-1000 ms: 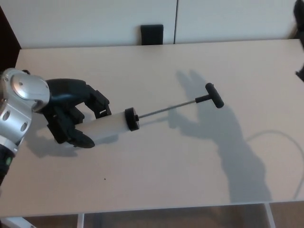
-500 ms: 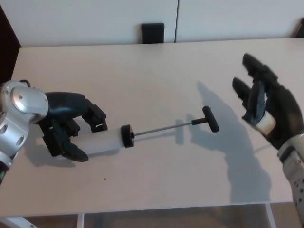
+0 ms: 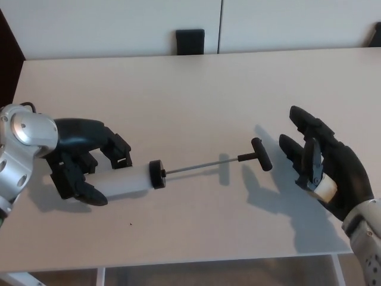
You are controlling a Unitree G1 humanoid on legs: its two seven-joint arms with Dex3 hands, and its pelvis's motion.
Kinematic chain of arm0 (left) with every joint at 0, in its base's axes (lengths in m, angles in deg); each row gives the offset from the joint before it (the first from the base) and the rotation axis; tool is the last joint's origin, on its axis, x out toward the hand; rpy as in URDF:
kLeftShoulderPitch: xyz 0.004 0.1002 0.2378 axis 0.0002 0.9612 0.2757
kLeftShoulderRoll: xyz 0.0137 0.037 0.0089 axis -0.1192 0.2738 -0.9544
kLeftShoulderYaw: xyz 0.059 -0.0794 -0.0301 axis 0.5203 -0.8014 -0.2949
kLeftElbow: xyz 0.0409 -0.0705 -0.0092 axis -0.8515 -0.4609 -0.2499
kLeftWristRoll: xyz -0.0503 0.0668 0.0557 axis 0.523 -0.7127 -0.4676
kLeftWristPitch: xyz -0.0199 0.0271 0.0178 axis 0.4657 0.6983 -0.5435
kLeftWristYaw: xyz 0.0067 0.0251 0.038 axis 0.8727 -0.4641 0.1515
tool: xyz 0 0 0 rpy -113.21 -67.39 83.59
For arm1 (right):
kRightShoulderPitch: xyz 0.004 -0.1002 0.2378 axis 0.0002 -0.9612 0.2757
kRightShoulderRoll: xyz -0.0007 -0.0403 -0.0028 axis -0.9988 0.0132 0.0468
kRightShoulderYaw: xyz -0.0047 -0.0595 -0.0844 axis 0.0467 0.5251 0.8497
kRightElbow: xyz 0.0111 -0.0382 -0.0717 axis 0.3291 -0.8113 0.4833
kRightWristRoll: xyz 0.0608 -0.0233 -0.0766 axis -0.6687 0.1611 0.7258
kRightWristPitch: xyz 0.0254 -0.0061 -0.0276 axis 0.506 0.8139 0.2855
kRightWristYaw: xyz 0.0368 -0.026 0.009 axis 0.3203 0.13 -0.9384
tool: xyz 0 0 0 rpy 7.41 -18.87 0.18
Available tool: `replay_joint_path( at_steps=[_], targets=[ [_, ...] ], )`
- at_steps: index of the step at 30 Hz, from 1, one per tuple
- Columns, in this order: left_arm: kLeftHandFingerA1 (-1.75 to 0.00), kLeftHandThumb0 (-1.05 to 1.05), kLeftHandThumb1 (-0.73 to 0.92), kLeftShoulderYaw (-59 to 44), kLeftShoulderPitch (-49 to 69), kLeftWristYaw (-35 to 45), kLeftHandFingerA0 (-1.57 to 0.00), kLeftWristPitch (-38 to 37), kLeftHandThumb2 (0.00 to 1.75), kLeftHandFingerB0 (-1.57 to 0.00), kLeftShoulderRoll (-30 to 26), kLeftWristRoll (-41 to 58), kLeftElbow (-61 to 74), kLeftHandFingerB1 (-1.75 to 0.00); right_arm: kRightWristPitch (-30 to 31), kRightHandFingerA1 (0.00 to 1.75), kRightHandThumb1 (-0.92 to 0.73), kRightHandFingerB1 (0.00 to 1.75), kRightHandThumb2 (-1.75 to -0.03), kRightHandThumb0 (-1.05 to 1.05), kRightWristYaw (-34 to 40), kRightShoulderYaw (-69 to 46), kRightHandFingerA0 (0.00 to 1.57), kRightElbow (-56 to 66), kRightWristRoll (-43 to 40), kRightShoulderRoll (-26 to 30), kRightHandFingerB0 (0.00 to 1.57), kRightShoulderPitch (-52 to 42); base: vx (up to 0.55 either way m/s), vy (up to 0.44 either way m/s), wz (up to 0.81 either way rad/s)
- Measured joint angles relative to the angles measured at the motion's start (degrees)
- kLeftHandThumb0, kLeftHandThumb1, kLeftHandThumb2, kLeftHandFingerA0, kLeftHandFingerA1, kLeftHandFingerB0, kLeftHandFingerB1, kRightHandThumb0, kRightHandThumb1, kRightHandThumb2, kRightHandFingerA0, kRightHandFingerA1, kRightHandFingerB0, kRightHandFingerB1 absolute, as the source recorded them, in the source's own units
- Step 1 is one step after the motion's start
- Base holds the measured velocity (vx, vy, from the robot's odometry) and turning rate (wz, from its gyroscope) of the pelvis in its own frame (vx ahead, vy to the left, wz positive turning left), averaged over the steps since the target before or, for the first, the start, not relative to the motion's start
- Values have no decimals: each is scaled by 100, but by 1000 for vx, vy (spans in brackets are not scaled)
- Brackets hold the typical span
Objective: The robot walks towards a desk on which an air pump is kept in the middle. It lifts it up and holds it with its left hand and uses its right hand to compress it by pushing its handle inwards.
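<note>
At centre-left of the desk [image 3: 196, 89], the air pump [image 3: 178, 171] is held just above the surface, its pale barrel clasped by the left hand [image 3: 83, 164]. Rod extended toward 3 o'clock, ending in a black T-handle [image 3: 260, 154]. Pump appears light, rigid and smooth; the barrel suits gripping, the handle pushing. Right hand [image 3: 324, 170], at 3 o'clock, is empty, fingers spread, near the handle without touching.
</note>
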Motion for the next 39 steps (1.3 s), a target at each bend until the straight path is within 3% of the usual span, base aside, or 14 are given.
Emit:
replay_joint_path(
  at_steps=[25,29,36,37,39],
  targets=[
    [-151,-16,67,52,76,-79,-92,0,95,-77,-47,4,72,-130,211,18,-82,14,-114,-85,-210,375,0,1294,91,-2,0,-400,0,0,0],
    [-150,-18,66,97,101,-82,-96,1,98,-79,-45,2,136,-133,207,14,-87,11,-117,-87,-208,405,0,1228,144,-16,0,-426,0,0,0],
    [-143,-17,66,133,106,-89,-97,0,94,-80,-44,2,203,-124,128,18,-86,15,-116,-82,-175,512,0,768,393,-5,0,-247,0,0,0],
    [-145,-18,65,133,108,-90,-98,1,97,-78,-45,3,223,-132,111,17,-87,14,-116,-84,-163,523,0,707,426,-5,0,-216,0,0,0],
    [-145,-18,65,134,112,-93,-98,1,97,-78,-45,3,277,-132,85,17,-87,14,-116,-84,-139,536,0,532,484,-16,0,-101,0,0,0]
  ],
)
